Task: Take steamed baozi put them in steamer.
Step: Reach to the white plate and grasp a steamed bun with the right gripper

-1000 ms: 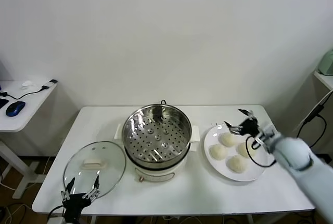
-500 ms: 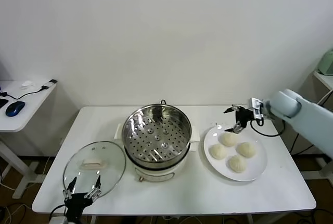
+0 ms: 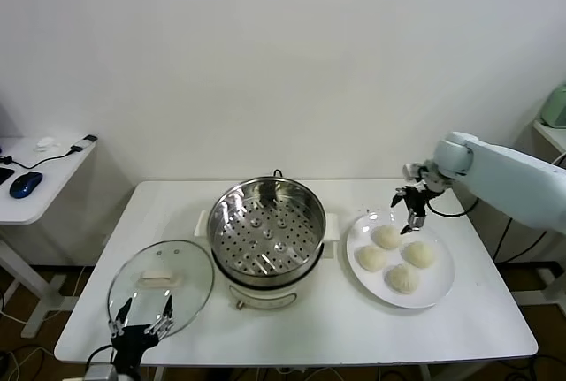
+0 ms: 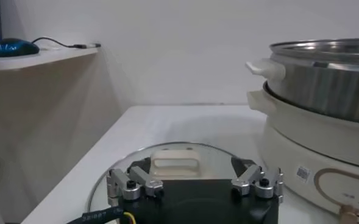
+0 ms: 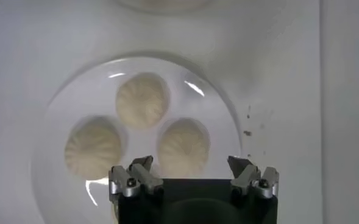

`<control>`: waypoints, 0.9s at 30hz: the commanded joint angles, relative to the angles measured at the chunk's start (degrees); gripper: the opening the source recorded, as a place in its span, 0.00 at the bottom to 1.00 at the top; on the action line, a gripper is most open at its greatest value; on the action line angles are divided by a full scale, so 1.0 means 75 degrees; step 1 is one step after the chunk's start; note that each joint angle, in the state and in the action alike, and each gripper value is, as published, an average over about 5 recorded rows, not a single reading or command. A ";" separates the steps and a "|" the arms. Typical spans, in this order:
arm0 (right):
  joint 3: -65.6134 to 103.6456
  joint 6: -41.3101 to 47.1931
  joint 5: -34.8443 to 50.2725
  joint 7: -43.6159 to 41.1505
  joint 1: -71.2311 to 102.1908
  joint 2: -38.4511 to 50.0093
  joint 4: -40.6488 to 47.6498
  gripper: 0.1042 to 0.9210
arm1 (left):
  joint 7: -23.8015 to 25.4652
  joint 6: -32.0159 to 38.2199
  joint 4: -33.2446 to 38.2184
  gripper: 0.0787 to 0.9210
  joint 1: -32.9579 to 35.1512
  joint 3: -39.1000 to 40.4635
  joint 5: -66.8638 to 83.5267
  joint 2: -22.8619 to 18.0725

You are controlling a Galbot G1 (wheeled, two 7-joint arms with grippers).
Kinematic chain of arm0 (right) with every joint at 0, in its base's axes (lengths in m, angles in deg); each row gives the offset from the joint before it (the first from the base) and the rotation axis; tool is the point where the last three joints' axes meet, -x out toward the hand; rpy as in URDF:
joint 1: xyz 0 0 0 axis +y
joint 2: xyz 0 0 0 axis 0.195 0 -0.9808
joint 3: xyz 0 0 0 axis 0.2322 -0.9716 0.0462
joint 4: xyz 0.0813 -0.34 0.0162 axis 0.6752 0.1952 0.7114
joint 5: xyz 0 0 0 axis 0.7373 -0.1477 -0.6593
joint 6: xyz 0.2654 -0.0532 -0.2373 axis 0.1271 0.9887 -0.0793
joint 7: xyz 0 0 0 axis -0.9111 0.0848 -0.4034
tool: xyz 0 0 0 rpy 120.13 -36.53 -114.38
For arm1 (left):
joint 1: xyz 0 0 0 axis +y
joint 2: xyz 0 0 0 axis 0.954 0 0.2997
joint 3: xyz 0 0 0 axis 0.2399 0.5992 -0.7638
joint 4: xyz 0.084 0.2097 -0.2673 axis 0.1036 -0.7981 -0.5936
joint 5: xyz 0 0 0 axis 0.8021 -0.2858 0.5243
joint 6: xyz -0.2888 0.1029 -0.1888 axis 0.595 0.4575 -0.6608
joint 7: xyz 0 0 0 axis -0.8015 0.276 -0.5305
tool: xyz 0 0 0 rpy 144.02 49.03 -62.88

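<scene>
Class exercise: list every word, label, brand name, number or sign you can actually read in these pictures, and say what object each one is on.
No text can be read for certain.
Steamer: a small dark square mark on its cream base, too small to read.
Left gripper: faint white characters on the cable at its mount, too blurred to read.
Plate, baozi, glass lid: no markings visible.

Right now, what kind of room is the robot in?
Probably a lab or office, not a real kitchen: the steamer and the plate of baozi sit on a plain white table by a bare wall, with a computer mouse on a side desk.
</scene>
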 commanded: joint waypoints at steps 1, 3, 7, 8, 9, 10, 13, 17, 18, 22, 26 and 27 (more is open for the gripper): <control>-0.0407 0.0124 -0.0010 -0.0047 0.0150 -0.0603 0.0757 0.88 | 0.0001 0.0008 -0.0021 0.88 -0.0001 0.0000 -0.0003 -0.0007; -0.0239 0.0218 -0.0025 0.0040 0.0366 -0.0679 0.0882 0.88 | -0.0003 0.0015 -0.0040 0.88 0.0004 -0.0005 -0.0007 0.0000; -0.0001 0.0268 -0.0148 0.0112 0.0643 -0.0879 0.1202 0.88 | -0.0015 -0.0009 -0.0031 0.88 0.0020 -0.0012 -0.0042 -0.0002; 0.0046 0.0271 -0.0175 0.0111 0.0697 -0.0917 0.1251 0.88 | -0.0021 -0.0018 -0.0026 0.88 0.0026 -0.0017 -0.0052 -0.0007; 0.0087 0.0273 -0.0206 0.0110 0.0751 -0.0954 0.1296 0.88 | -0.0028 -0.0024 -0.0024 0.88 0.0032 -0.0022 -0.0059 -0.0012; 0.0114 0.0272 -0.0221 0.0109 0.0795 -0.0981 0.1326 0.88 | -0.0036 -0.0027 -0.0027 0.88 0.0037 -0.0028 -0.0071 -0.0017; 0.0226 0.0282 -0.0263 0.0130 0.0943 -0.1045 0.1420 0.88 | -0.0060 -0.0014 -0.0051 0.88 0.0061 -0.0034 -0.0116 -0.0028; 0.0396 0.0295 -0.0322 0.0168 0.1110 -0.1102 0.1521 0.88 | -0.0076 0.0013 -0.0087 0.88 0.0094 -0.0021 -0.0165 -0.0041; 0.0415 0.0302 -0.0341 0.0174 0.1131 -0.1106 0.1532 0.88 | -0.0078 0.0016 -0.0092 0.88 0.0096 -0.0017 -0.0178 -0.0048; 0.0489 0.0337 -0.0412 0.0208 0.1185 -0.1101 0.1555 0.88 | -0.0084 0.0014 -0.0093 0.88 0.0095 -0.0004 -0.0212 -0.0083; 0.0599 0.0355 -0.0444 0.0252 0.1263 -0.1088 0.1572 0.86 | -0.0098 0.0014 -0.0109 0.88 0.0094 0.0003 -0.0227 -0.0096; 0.0640 0.0358 -0.0444 0.0268 0.1288 -0.1088 0.1577 0.84 | -0.0102 0.0018 -0.0118 0.88 0.0095 0.0003 -0.0232 -0.0094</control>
